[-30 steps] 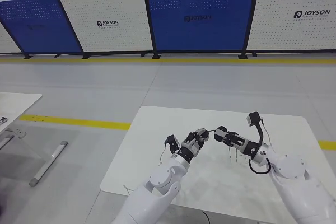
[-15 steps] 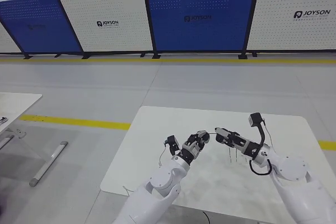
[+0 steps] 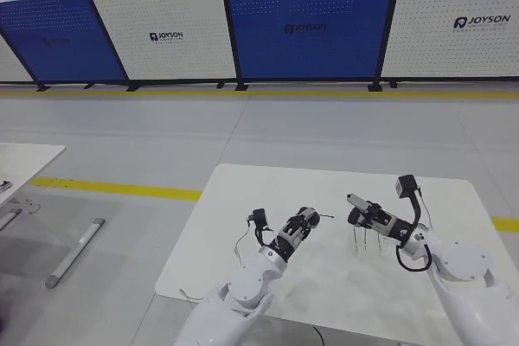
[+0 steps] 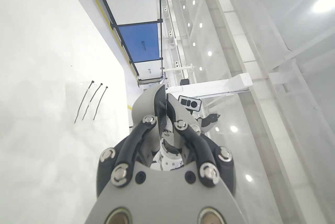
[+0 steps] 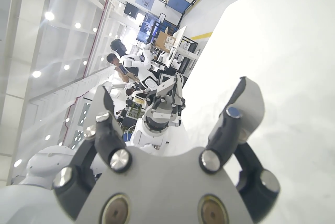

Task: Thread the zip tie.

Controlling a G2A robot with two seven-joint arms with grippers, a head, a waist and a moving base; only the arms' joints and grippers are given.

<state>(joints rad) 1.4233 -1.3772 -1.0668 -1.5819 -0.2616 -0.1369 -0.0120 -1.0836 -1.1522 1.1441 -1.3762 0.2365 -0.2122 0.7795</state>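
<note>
On the white table (image 3: pixel 242 216) my left gripper (image 3: pixel 310 214) is shut on a thin black zip tie (image 3: pixel 323 216), whose short end sticks out toward the right arm. In the left wrist view the zip tie (image 4: pixel 166 105) shows as a narrow black strip pinched between the closed fingers (image 4: pixel 159 115). My right gripper (image 3: pixel 355 203) hovers a short way to the right of it, apart from the tie. The right wrist view shows my right gripper (image 5: pixel 174 94) open with nothing between its fingers, and the left gripper (image 5: pixel 165 102) lies beyond them.
Three spare black zip ties (image 3: pixel 364 242) lie side by side on the table below the right gripper, also seen as spare ties (image 4: pixel 90 102) from the left wrist. A second white table (image 3: pixel 17 160) stands at far left.
The two grippers were close together over the table's middle; the right gripper has drawn away to the right and the left a little back. The zip tie stayed in the left gripper.
</note>
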